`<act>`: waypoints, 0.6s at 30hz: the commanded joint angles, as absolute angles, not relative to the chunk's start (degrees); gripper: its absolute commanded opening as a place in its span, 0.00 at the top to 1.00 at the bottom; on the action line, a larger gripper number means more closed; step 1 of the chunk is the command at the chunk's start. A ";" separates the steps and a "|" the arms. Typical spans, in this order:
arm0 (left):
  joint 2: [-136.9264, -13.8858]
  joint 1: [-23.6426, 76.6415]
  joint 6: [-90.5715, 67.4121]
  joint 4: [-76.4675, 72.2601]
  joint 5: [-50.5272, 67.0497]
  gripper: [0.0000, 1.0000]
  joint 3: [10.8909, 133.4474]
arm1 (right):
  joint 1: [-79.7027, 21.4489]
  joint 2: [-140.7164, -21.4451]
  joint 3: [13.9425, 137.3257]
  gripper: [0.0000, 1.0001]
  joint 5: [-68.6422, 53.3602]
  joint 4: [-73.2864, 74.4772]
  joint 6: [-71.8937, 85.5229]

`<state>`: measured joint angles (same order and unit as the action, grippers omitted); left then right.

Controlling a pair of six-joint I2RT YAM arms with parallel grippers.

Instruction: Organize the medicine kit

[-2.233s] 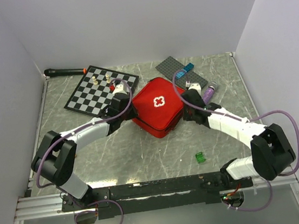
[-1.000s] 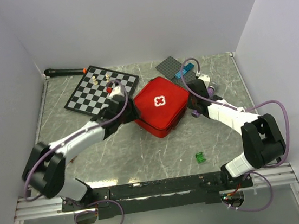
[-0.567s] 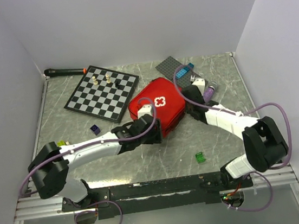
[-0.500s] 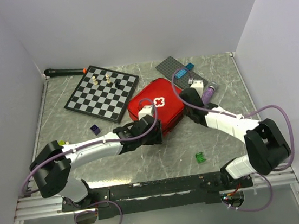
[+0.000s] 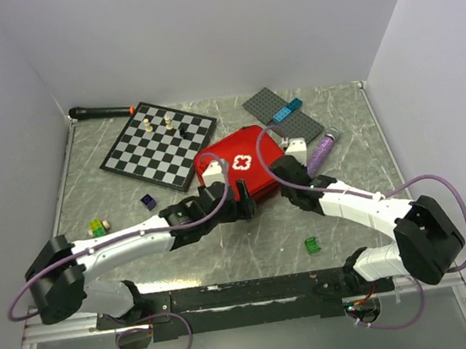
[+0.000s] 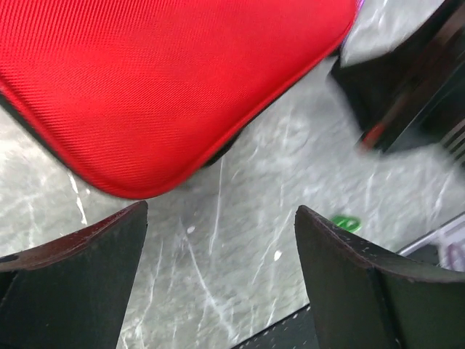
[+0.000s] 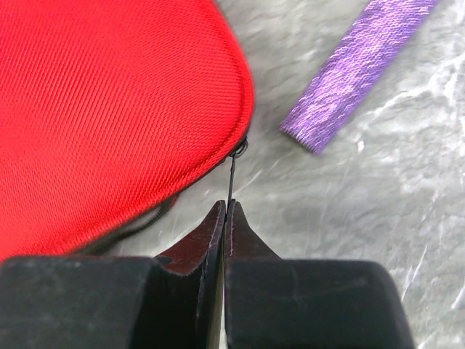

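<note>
The medicine kit (image 5: 251,151) lies shut at the middle of the worktop (image 5: 217,249), between the chessboard (image 5: 159,143) and a grey studded plate (image 5: 281,113). Its red lid covers whatever is inside, so the contents cannot be told. A purple tube (image 7: 360,69) lies just beside its right corner, apart from it. About two seconds ago the left arm reached along the chessboard side of the kit. It has since swung round to the near edge, uncovering a small blue cube (image 5: 147,201) and a yellow-green piece (image 5: 97,228) on the left of the worktop. The left claw (image 6: 220,211) is now released, its fingers spread wide just short of the kit's near corner and touching nothing. The right arm stretches low from the right, its claw (image 7: 225,207) clenched on the thin black zip pull (image 7: 231,174) at the kit's edge.
</note>
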<state>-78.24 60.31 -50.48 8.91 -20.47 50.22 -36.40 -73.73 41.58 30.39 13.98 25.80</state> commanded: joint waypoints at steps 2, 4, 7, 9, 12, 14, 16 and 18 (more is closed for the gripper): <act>-71.03 60.12 -53.25 10.63 -29.60 0.11 45.72 | -44.72 -71.63 43.77 1.00 33.57 15.64 26.45; -66.82 59.16 -55.36 11.60 -30.76 0.09 41.24 | -47.45 -71.72 43.94 1.00 34.54 16.08 26.72; -58.57 57.92 -59.23 13.00 -31.38 0.07 34.82 | -52.10 -72.94 45.17 1.00 35.85 16.87 27.42; -52.85 57.75 -61.25 12.14 -29.81 0.08 30.08 | -54.39 -74.35 45.96 1.00 36.39 17.40 27.95; -47.65 57.74 -62.57 3.81 -22.70 0.08 24.01 | -56.07 -75.85 45.88 1.00 36.47 17.32 28.21; -49.38 57.92 -64.24 -1.99 -18.74 0.07 22.68 | -56.16 -76.20 45.44 1.00 36.56 17.23 28.21; -54.82 58.36 -63.99 -3.16 -17.75 0.06 25.82 | -56.16 -75.68 44.91 1.00 36.74 16.96 28.04; -62.97 58.97 -63.64 -3.25 -17.93 0.05 29.86 | -56.08 -74.89 44.30 1.00 36.56 16.44 27.77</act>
<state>-52.71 57.98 -61.82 4.62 -21.96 23.51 -55.11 -75.83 43.05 38.94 20.82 26.96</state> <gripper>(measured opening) 0.942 0.007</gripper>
